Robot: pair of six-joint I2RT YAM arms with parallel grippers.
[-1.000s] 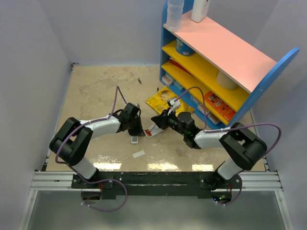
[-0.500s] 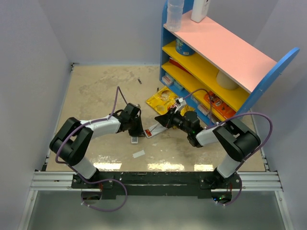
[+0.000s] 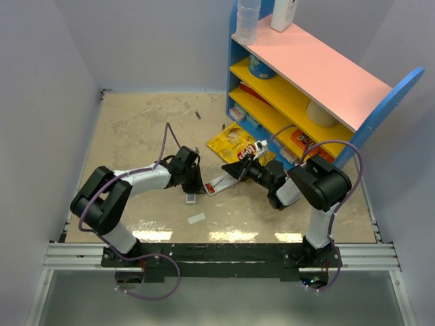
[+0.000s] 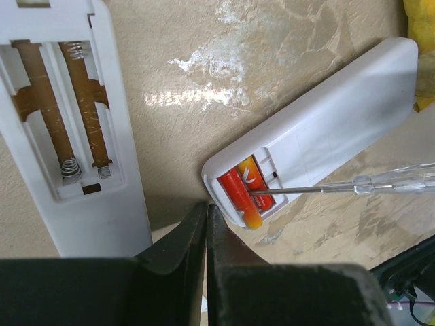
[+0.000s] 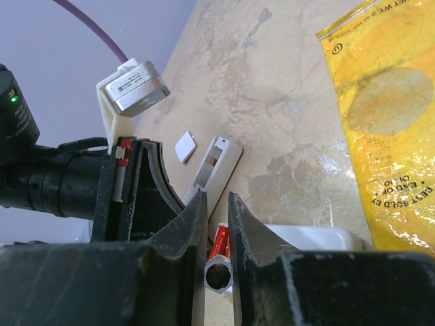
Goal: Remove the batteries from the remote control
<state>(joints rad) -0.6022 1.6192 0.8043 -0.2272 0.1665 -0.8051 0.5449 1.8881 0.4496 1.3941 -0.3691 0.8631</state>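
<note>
Left wrist view: the remote control [image 4: 340, 115] lies back-up on the table [image 4: 272, 68] so the right pincer [image 5: 216, 201], clamping a screwdriver [image 4: 380, 178], can pry the batteries [image 4: 245, 190] in its open bay, while the left pincer [image 4: 207, 224], closed and empty, sits just beside that end, likely bracing.

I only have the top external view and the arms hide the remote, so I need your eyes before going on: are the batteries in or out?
Observer: In. The left wrist view shows both batteries lying in the open compartment of the remote control.
Operator: What is the right gripper holding?
Observer: The right gripper is shut on a thin clear-handled tool, whose metal tip touches the batteries.
Operator: And the left one?
Observer: The left gripper is shut and empty, right at the remote's battery end. I cannot tell whether it touches.
</note>
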